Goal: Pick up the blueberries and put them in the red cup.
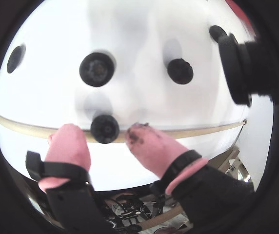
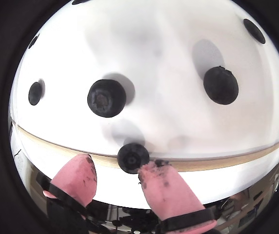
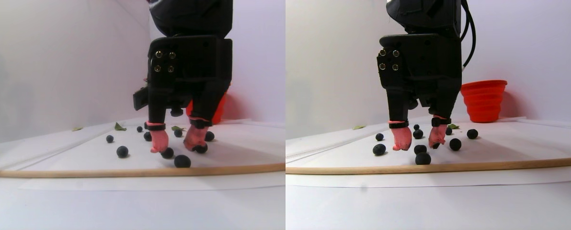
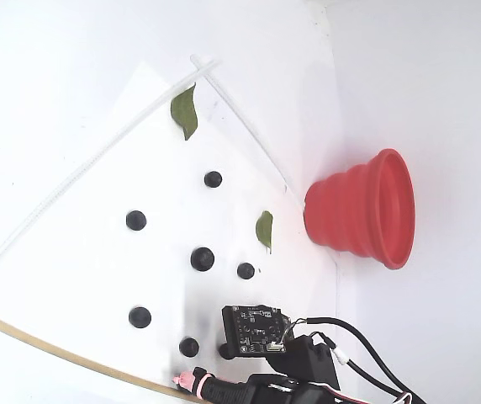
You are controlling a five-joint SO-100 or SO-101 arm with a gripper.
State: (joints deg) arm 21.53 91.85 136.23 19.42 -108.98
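Pink-tipped, the tool [image 2: 115, 170] hangs low with its fingers apart around one blueberry [image 2: 132, 157] near the wooden strip [image 2: 237, 163]; the pick seems in hand, and closing squarely without nudging it comes next. Seven blueberries [image 4: 203, 258] and two leaves [image 4: 184, 110] show on the tabletop [image 4: 72, 101] in the fixed view. One red cup [image 4: 367, 209] stands well apart.

Bright, even light washes out the white table [image 4: 72, 101] around the red cup [image 4: 362, 210], soft pale shadows trail the blueberries [image 2: 107, 98], and both wrist views bulge fisheye-round with dark, blurred edges.
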